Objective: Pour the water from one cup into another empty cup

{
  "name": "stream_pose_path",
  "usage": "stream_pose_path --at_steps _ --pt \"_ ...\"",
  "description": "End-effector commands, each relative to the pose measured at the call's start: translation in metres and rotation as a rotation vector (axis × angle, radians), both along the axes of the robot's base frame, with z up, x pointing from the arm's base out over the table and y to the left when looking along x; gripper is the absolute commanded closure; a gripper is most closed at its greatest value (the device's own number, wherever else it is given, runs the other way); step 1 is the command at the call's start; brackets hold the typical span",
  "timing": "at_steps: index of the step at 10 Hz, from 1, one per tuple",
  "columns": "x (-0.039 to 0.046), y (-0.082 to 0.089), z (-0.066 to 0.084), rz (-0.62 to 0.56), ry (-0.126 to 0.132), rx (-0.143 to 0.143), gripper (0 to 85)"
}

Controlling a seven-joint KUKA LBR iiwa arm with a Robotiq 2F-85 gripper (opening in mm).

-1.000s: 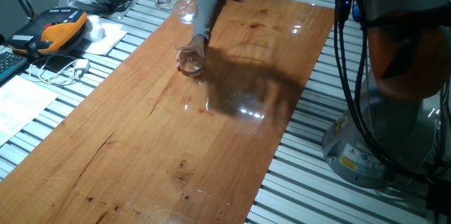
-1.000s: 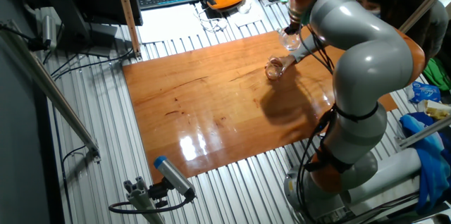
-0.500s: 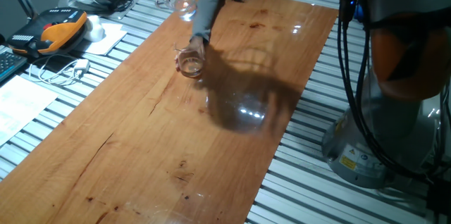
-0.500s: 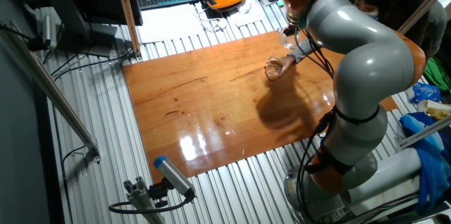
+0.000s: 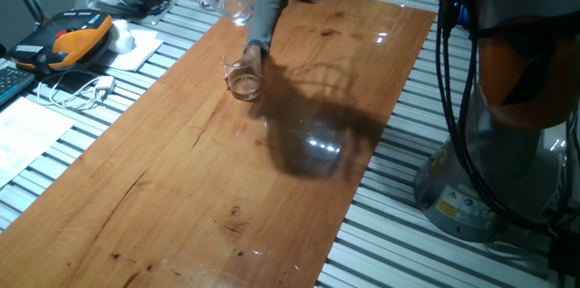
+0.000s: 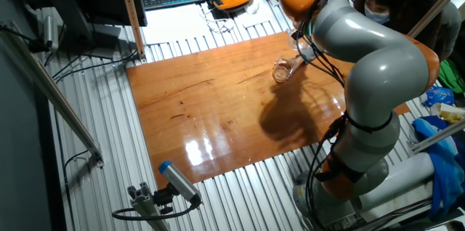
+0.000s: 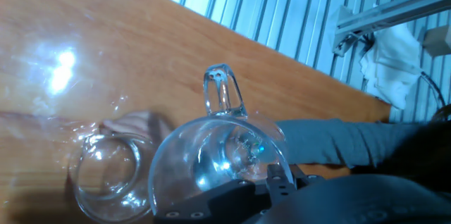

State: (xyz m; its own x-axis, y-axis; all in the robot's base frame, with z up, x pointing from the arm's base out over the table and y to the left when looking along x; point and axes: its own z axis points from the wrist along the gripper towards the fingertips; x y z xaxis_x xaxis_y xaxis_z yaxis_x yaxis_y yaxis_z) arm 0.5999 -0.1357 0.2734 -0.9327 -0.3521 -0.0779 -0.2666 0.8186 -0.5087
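Observation:
The glass mug (image 7: 211, 164) fills the lower hand view, tilted only a little with its loop handle toward the far table edge. My gripper (image 7: 232, 194) is shut on its rim. Glints inside may be the water; I cannot tell for sure. The mug (image 5: 237, 3) hangs above the table's far edge. The small tumbler (image 7: 106, 175) stands just beside the mug's mouth, and a person's hand (image 7: 134, 124) in a grey sleeve steadies it. This tumbler (image 5: 243, 80) rests on the wooden table (image 5: 181, 170); it also shows as the tumbler (image 6: 282, 71) below my arm.
A person (image 6: 385, 2) leans in from the far side, forearm (image 5: 261, 16) reaching across the table. An orange-and-black pendant (image 5: 77, 36), cables and papers lie off the table's left side. My arm's base (image 5: 507, 143) stands to the right.
My arm has swung a little, lowering the mug slightly. The person's hand stays on the tumbler.

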Motion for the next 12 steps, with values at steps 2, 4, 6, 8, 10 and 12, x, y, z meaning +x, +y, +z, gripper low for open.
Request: stream_pose_path --at_steps 2,4,6,8,10,12 --pt "0.0004 -0.002 -0.004 0.022 -0.021 -0.043 85.0" --pt "0.0001 -0.003 -0.006 0.029 -0.036 -0.063 85.0" --pt "-0.0001 -0.002 -0.008 0.038 -0.054 -0.085 85.0" --pt "-0.0004 -0.002 -0.010 0.043 -0.071 -0.106 85.0" --pt "-0.0008 -0.001 -0.012 0.038 -0.096 -0.132 85.0" --pt "-0.0015 0.000 -0.015 0.041 -0.109 -0.145 85.0"
